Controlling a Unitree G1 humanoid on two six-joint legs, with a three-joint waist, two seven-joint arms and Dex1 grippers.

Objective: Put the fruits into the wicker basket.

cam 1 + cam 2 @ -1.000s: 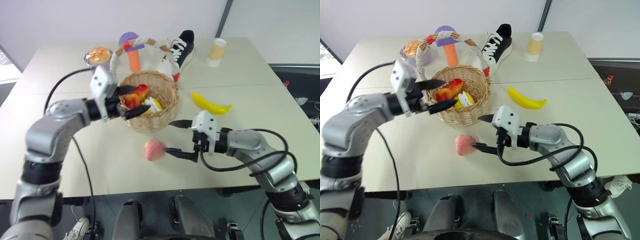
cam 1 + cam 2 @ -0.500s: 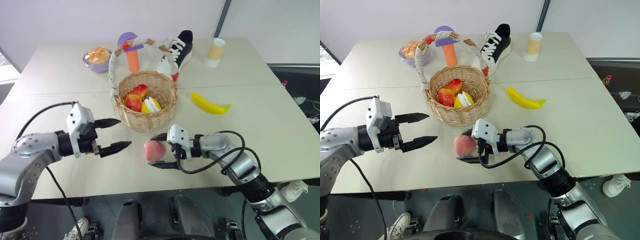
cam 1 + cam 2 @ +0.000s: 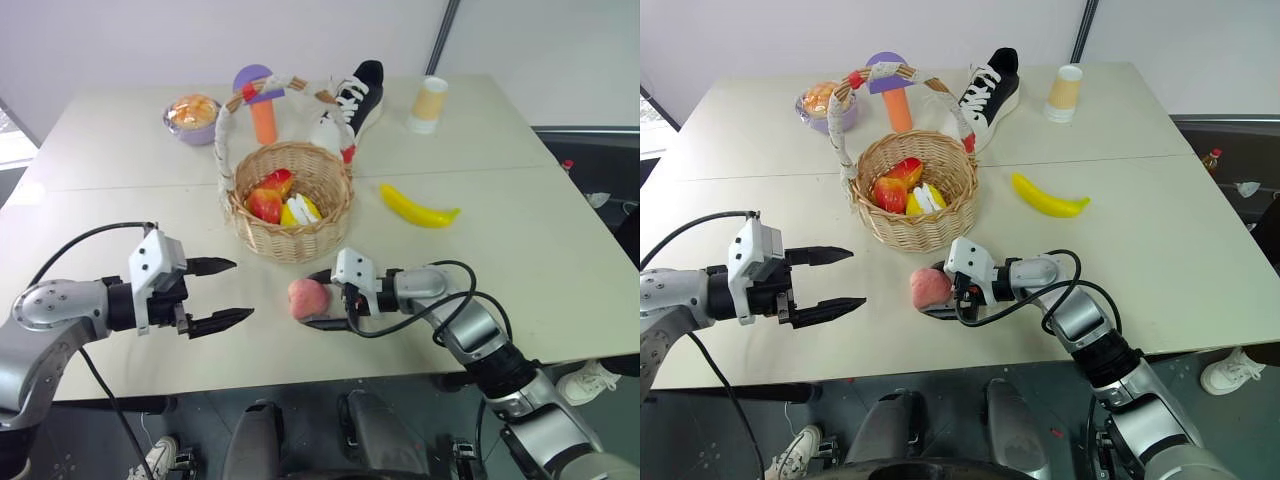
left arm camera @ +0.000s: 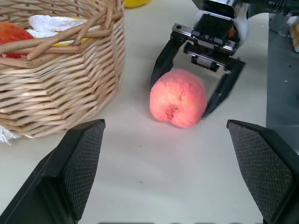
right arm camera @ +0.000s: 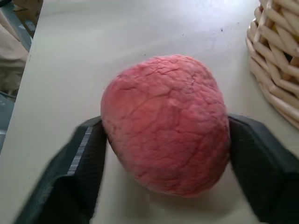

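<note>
A pink peach [image 3: 307,298] lies on the table just in front of the wicker basket [image 3: 290,242]. My right gripper [image 3: 312,300] is shut on the peach, one finger [image 5: 86,154] pressed to each side. In the basket lie a red-yellow mango [image 3: 279,186], a small red-orange fruit [image 3: 264,206] and something yellow and white. The yellow banana [image 3: 418,208] rests on the table to the right of the basket. My left gripper [image 3: 243,290] stands open and empty to the left of the peach, low over the table and apart from the basket.
At the back stand a purple bowl [image 3: 176,124] with an orange bun, a purple-capped mushroom toy [image 3: 262,100], a black and white sneaker [image 3: 350,100] and a paper cup [image 3: 430,103]. The basket's tall handle [image 3: 228,130] arches over it.
My right gripper has come in from the right and closed its fingers onto the peach. My left gripper has drawn back from the basket toward the near left, still open.
</note>
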